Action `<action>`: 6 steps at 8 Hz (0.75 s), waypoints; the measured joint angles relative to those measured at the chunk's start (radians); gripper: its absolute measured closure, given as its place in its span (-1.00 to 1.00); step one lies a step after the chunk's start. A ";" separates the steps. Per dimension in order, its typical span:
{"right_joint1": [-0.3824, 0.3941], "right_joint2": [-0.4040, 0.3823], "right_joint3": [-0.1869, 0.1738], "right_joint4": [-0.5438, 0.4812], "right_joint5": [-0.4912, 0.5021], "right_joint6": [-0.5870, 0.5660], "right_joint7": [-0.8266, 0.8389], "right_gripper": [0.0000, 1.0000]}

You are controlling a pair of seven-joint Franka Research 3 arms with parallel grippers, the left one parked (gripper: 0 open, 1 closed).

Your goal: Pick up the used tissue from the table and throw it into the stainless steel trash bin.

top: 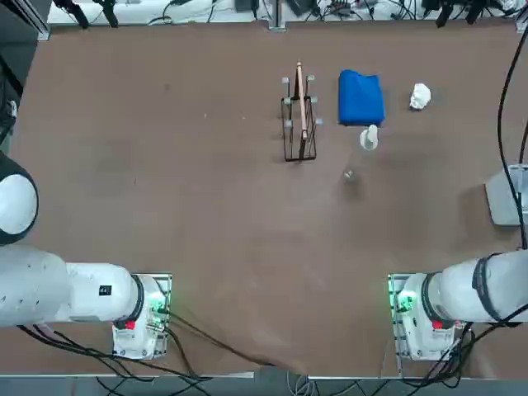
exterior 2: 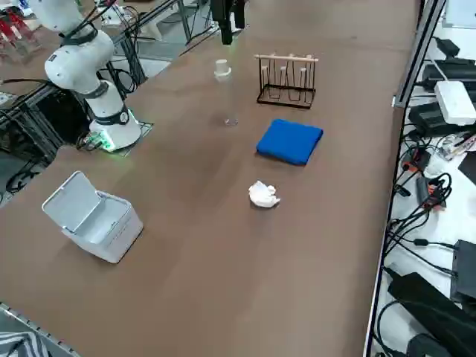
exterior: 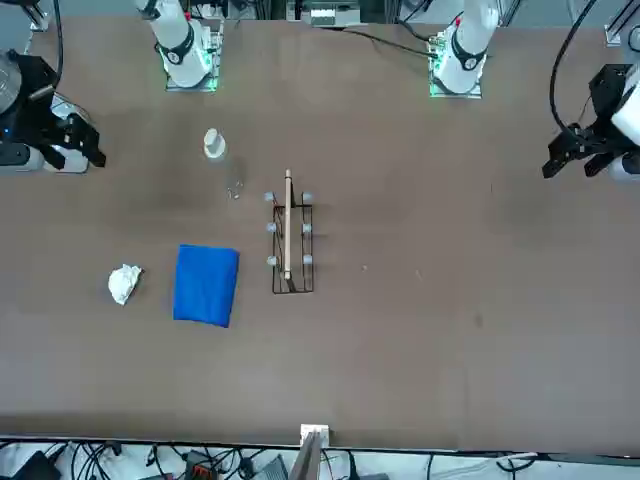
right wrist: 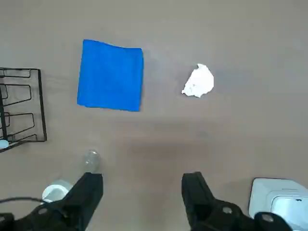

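Right gripper open, fingers wide apart, nothing between them; held above the table. Used tissue, white and crumpled, lies on the tabletop at far right, just right of the blue cloth, apart from it. Clear bottle on the near side of the cloth; wire rack to its left. Trash bin at the right, nearer than the tissue, lid up. Step in hand, by judgement: approach, before pickup. Next move calls for centring over the wad, lowering, then a gentle pinch clear of the cloth.
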 joint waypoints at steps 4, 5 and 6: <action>0.000 0.000 -0.001 0.000 0.000 -0.008 0.000 -1.00; 0.000 0.004 -0.001 0.002 0.000 -0.007 0.000 -1.00; 0.000 0.017 0.000 0.004 -0.002 -0.001 -0.001 -1.00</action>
